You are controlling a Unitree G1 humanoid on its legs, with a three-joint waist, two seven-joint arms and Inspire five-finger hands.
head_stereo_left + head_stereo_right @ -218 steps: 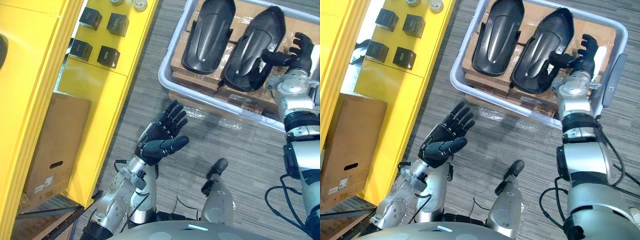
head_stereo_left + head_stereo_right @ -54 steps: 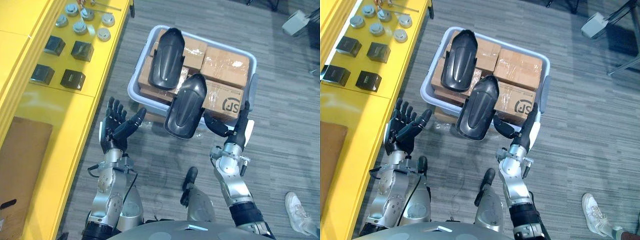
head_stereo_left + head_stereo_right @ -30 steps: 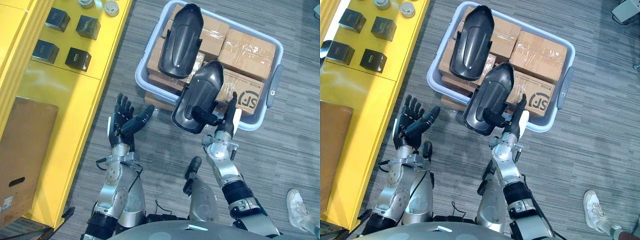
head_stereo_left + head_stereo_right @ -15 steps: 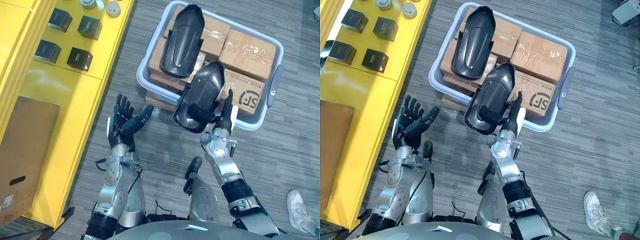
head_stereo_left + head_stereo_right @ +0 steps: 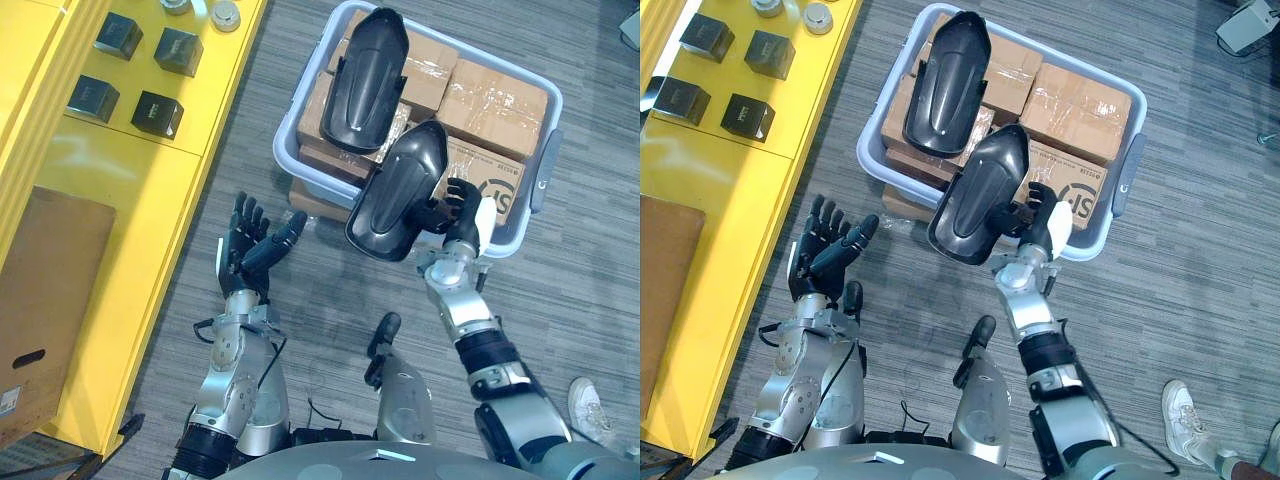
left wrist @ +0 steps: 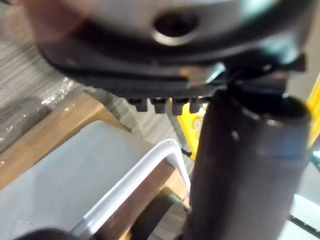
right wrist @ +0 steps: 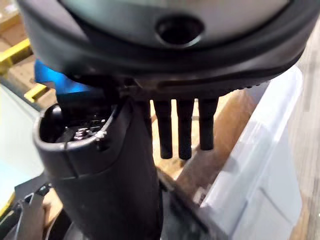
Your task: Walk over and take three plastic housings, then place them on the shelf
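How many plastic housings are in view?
2. One housing lies on the cardboard boxes in the tub; the other rests over its near edge, beside the right hand. More may be hidden.

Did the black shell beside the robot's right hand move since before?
Yes. The plastic housing beside the right hand earlier lay wholly inside the pale bin; now its near end sticks out over the bin's near rim, toward the robot.

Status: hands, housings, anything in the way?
Right hand starting to close on one housing at tub rim. Left hand open, palm up. Second housing on boxes in tub. Nothing seen blocking.
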